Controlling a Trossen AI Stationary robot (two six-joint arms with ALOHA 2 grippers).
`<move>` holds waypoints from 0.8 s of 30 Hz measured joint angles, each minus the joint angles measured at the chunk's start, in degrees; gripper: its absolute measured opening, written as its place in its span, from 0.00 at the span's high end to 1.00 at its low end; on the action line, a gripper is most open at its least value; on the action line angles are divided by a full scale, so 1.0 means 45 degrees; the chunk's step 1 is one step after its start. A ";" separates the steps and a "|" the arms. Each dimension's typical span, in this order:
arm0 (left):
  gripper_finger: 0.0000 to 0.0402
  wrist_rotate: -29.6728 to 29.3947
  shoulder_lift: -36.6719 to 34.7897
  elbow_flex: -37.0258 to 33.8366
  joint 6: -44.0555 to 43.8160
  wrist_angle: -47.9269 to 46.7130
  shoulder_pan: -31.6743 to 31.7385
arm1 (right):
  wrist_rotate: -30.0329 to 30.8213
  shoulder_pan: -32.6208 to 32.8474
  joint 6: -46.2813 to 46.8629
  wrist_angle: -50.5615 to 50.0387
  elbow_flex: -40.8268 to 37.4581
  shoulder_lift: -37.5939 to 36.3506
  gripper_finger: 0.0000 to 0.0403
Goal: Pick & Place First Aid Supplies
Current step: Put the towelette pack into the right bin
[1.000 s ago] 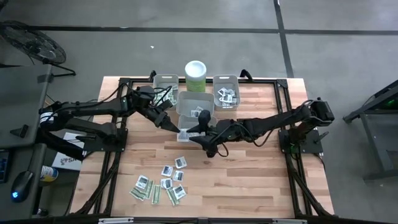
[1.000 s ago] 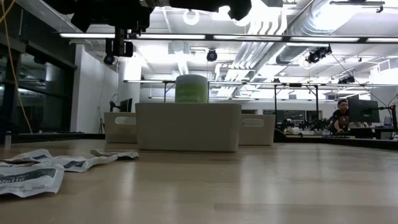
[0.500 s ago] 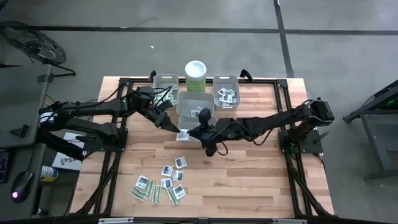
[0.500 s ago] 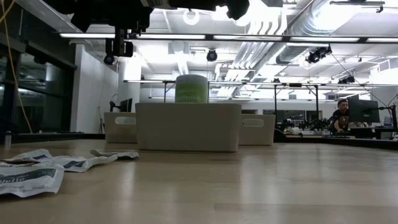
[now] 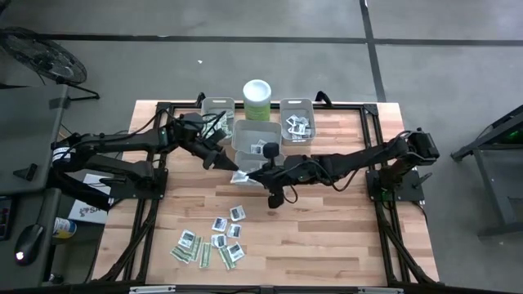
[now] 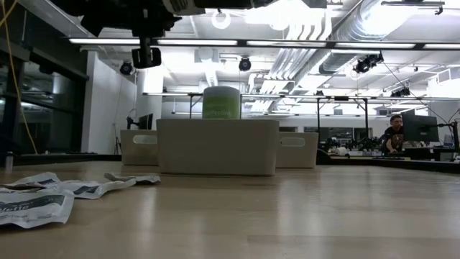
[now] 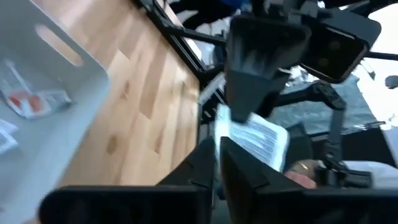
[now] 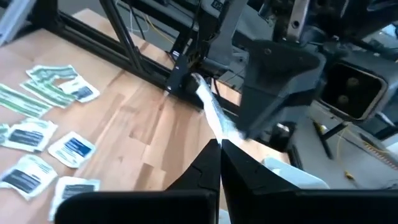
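One small white packet with dark print (image 5: 240, 174) hangs in the air in front of the middle grey bins (image 5: 255, 140), held between my two grippers. My left gripper (image 5: 234, 169) comes at it from the table's left and is shut on it. My right gripper (image 5: 252, 173) comes from the right and is also shut on it. In the right wrist view the packet (image 8: 211, 109) shows almost edge-on. Several more packets (image 5: 211, 242), green-white strips and white squares, lie flat on the table near its front edge. My left gripper pinches the packet's edge (image 7: 219, 127) between its two fingers, coming nearly level from the table's left. The printed face (image 7: 256, 140) stands out beyond the fingertips, clear of the table. My right gripper pinches the packet's opposite end (image 8: 226, 134) between its two fingers, coming nearly level from the table's right. The packet stands tilted on edge, lifted clear.
Four grey bins stand at the back: one left, one right and two in the middle, one in front of the other; they hold packets. A pale green canister with a white lid (image 5: 257, 96) stands behind the middle bins. Bare wood lies between the grippers and the pile.
Both wrists have rolled where they stand, without travelling across the table. The packet between them has turned from lying nearly flat to standing tilted on edge. It stays in the air in front of the middle bins.
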 joint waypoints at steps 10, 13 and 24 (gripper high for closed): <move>0.61 -0.0731 -0.0148 0.0002 0.1891 -0.0037 0.0005 | -0.0017 -0.0137 0.3216 -0.0149 0.0000 -0.0051 1.00; 0.56 -0.1046 -0.0466 0.0036 0.2556 0.0014 0.0005 | -0.0026 -0.0409 0.5457 -0.0167 0.0000 -0.0159 1.00; 0.63 -0.3287 -0.3243 0.0036 0.4807 -0.1395 0.0005 | -0.3515 -0.2156 1.2873 -0.0969 -0.0121 -0.0287 1.00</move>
